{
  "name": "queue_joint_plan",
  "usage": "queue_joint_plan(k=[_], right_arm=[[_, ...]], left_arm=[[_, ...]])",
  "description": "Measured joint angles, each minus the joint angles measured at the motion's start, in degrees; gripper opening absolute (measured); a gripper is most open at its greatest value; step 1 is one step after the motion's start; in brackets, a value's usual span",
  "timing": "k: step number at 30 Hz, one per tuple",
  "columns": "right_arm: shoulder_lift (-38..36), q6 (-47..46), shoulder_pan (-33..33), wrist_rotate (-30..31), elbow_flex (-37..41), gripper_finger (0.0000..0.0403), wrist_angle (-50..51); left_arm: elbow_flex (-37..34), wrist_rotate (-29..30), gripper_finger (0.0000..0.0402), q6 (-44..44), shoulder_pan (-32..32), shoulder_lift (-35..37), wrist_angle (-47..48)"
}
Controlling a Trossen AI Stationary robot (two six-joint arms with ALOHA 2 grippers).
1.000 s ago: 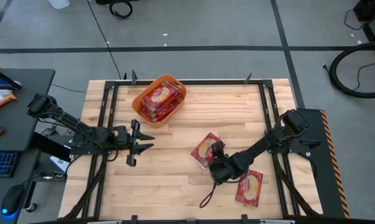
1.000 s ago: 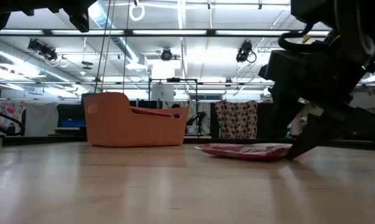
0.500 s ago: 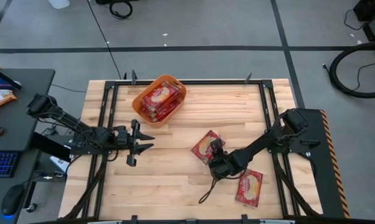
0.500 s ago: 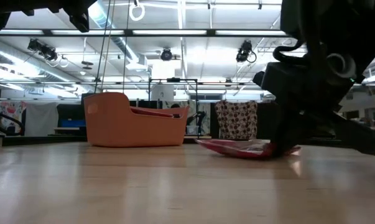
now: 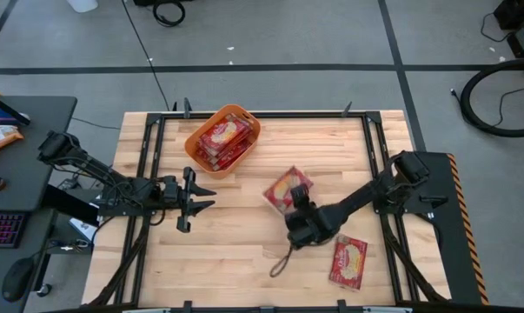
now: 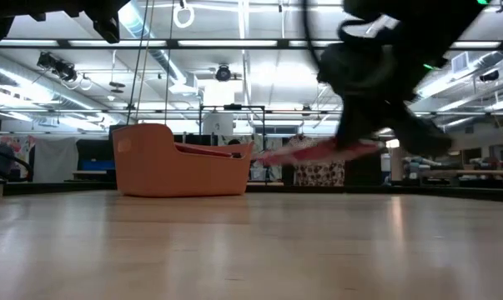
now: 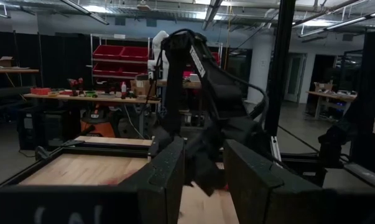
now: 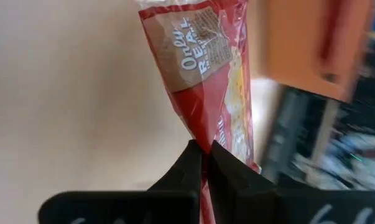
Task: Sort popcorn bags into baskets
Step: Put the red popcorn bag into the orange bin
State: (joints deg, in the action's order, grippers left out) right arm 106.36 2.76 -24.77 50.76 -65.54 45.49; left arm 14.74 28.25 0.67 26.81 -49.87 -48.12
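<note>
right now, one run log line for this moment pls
right gripper shut on popcorn bag, lifted off table | left gripper open, waiting | basket holds bags | one bag on table

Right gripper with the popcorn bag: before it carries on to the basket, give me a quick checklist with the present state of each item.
1. Right gripper shut on the popcorn bag: ok, the fingers pinch one edge of it.
2. Bag clear of the table: ok, the low view shows it in the air.
3. Only one bag held: ok, a single packet between the fingers.
4. Orange basket has room: cannot tell; red packets already lie inside.
5. Left gripper out of the path: ok, it waits open at the table's left side, below the basket in the high view.
6. Other bag undisturbed: ok, lying flat near the front right.
</note>
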Motion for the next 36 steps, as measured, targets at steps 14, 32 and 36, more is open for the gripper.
queue_joint_plan(k=[14,32,36], right_arm=[[-0.19,26.93,13.82,6.14,-7.14,0.0021,-15.57],[0.66,59.43,33.11,-28.65,-7.21,0.0022,-52.41],[2.53,59.13,35.0,-31.0,-7.5,0.0022,-57.26]], left_arm=[[0.0,0.0,0.0117,0.0,0.0,0.0,-0.02],[0.04,-0.03,0.0117,3.35,6.39,4.9,1.79],[0.04,0.01,0.0117,3.46,7.48,5.83,3.13]])
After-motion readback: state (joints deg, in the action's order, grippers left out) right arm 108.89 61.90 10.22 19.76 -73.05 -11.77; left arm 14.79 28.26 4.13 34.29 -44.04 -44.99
